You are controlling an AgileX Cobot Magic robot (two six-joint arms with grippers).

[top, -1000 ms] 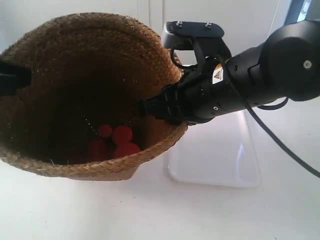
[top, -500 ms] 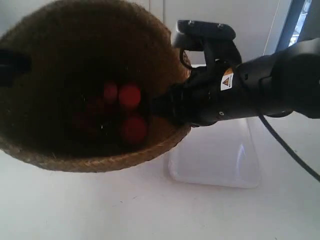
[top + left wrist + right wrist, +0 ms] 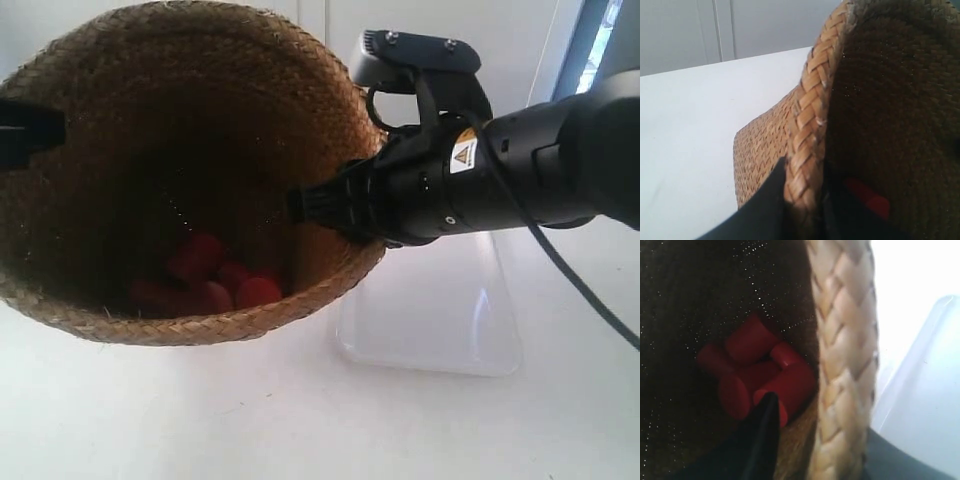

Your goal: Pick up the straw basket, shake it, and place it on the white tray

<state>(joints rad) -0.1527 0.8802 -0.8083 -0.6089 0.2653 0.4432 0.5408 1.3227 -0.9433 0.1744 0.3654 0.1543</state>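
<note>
The straw basket (image 3: 180,110) hangs in the air, tilted so its mouth faces the exterior camera, with several red pieces (image 3: 205,280) lying in its bottom. My right gripper (image 3: 318,205) is shut on the braided rim (image 3: 845,340), one finger (image 3: 760,440) inside near the red pieces (image 3: 755,375). My left gripper (image 3: 28,130) is shut on the opposite side of the rim (image 3: 810,115), its outer finger (image 3: 765,205) against the woven wall. The white tray (image 3: 440,320) lies on the table below and to the right of the basket, and shows as a pale tray (image 3: 920,405) beyond the rim.
A white tabletop (image 3: 300,430) spreads under the basket and the tray. A pale wall (image 3: 740,30) stands behind the table. The black right arm (image 3: 540,160) reaches across above the tray, trailing a cable (image 3: 580,290).
The basket has jolted in the grippers. The red pieces were thrown up inside it half a second ago and have dropped back to the bottom. Both grips hold.
</note>
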